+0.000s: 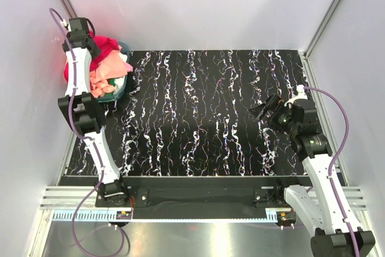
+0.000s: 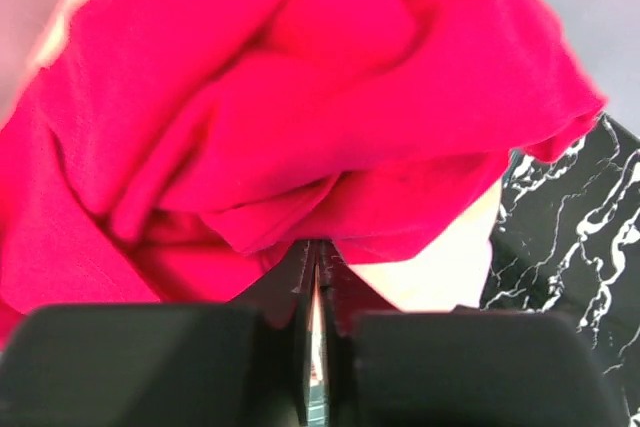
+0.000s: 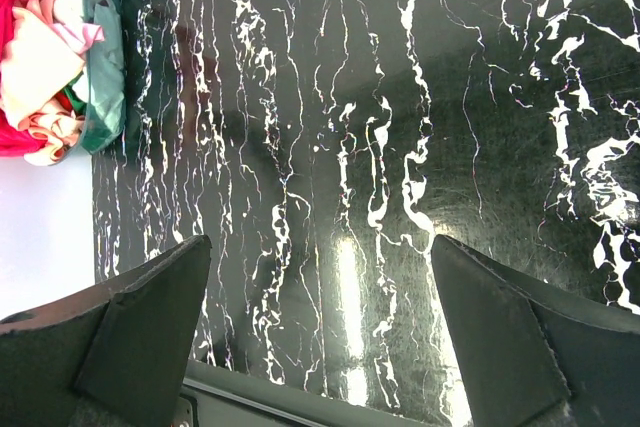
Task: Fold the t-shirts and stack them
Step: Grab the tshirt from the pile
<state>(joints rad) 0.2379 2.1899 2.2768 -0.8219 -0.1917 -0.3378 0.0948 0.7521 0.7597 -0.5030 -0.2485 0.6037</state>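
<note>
At the 10 o'clock corner of the black marbled table [image 1: 204,118], a teal basket [image 1: 118,92] holds the heap of t-shirts [image 1: 111,67], which bulges above its rim. The red t-shirt [image 2: 300,97] sits uppermost, with peach and pale cloth beneath it toward 4 o'clock.

The left gripper [image 1: 95,45] is placed over the heap. In the left wrist view its jaws are closed to a thin slit, empty, with a fold of the red t-shirt at the tips. The cloth fills the view from 9 o'clock through 2 o'clock. A pale fold [image 2: 430,267] lies just beside the fingers at 3 o'clock.

The right gripper [image 1: 263,110] hangs over bare table near the 3 o'clock edge, well apart from the basket. Its jaws are spread wide, with nothing between them.
</note>
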